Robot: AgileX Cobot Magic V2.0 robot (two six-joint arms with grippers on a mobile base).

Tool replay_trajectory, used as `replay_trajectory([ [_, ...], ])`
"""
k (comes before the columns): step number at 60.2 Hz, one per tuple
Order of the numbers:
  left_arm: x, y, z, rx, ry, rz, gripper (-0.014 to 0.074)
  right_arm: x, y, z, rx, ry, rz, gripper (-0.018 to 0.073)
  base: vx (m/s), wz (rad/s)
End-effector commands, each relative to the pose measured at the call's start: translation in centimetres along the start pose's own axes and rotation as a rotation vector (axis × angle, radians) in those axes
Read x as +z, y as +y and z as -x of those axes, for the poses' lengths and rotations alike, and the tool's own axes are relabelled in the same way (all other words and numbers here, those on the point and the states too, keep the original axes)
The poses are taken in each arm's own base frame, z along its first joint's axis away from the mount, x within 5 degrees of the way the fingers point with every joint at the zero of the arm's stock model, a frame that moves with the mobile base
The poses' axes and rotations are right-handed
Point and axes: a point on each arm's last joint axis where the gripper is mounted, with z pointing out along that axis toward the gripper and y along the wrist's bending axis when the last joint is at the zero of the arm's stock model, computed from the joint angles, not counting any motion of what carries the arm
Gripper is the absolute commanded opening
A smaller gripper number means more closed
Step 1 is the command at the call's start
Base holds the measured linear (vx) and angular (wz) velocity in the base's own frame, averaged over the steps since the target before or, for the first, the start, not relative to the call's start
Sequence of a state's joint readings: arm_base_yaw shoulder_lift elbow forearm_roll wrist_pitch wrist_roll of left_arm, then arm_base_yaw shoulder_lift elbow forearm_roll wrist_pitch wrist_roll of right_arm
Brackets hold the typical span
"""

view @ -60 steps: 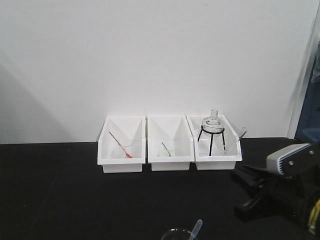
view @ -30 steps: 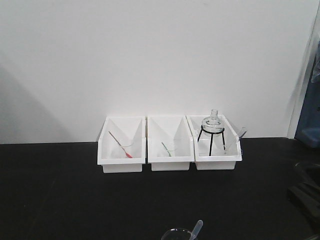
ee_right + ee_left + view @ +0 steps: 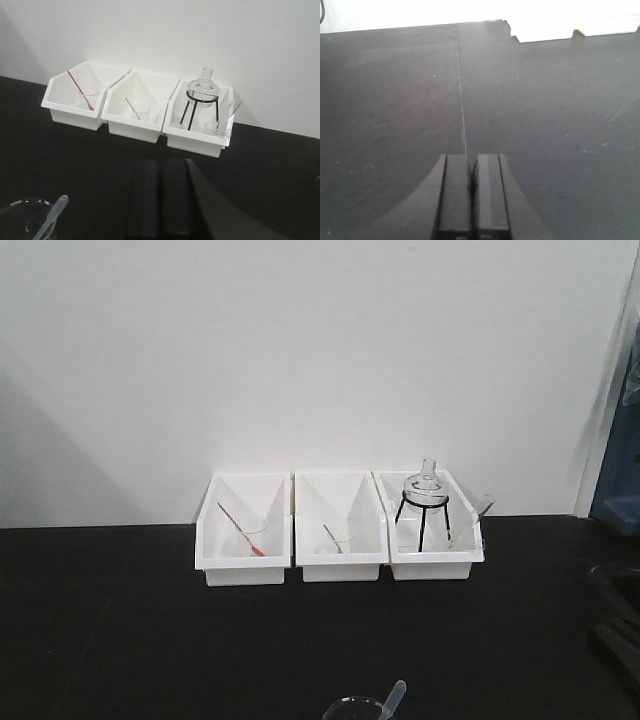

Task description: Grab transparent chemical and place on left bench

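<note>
Black left bench [image 3: 120,620] now free of right arm; transparent chemical [image 3: 30,220] unmoved; both grippers' fingers [image 3: 472,195] [image 3: 160,200] clenched empty

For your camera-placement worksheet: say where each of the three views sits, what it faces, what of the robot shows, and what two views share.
Exterior front: faces the wall across the left bench; right pincer shows at the right edge.
Left wrist: low over the bench, looking along it; shut left pincer at bottom.
Right wrist: higher, angled down; shut right pincer in front.
Shared: front and right wrist both show the three bins and the transparent chemical.
</note>
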State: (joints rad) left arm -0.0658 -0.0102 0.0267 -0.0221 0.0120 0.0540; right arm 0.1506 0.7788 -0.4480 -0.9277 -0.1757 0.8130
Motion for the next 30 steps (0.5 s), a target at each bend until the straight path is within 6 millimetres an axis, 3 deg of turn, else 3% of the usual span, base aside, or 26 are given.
replay_trajectory([
  [1, -0.1, 0.0, 0.3, -0.009, -0.081, 0.002, -0.0003, -0.1, 0.0, 1.4, 0.059, -0.071, 0.018, -0.0007, 0.0, 0.0],
  [9, -0.1, 0.0, 0.3, -0.009, -0.081, 0.002, -0.0003, -0.8, -0.9, 0.9, 0.17, -0.037, -0.095, -0.0007, 0.0, 0.0],
  [15, -0.1, 0.0, 0.3, -0.009, -0.081, 0.002, -0.0003, -2.8, -0.8, 0.1, 0.088, -0.05, -0.134, -0.0007, 0.0, 0.0],
  [30, -0.1, 0.0, 0.3, -0.009, -0.081, 0.002, -0.0003, -7.7, 0.5, -6.3, 0.061, -0.13, -0.15, -0.0007, 0.0, 0.0],
])
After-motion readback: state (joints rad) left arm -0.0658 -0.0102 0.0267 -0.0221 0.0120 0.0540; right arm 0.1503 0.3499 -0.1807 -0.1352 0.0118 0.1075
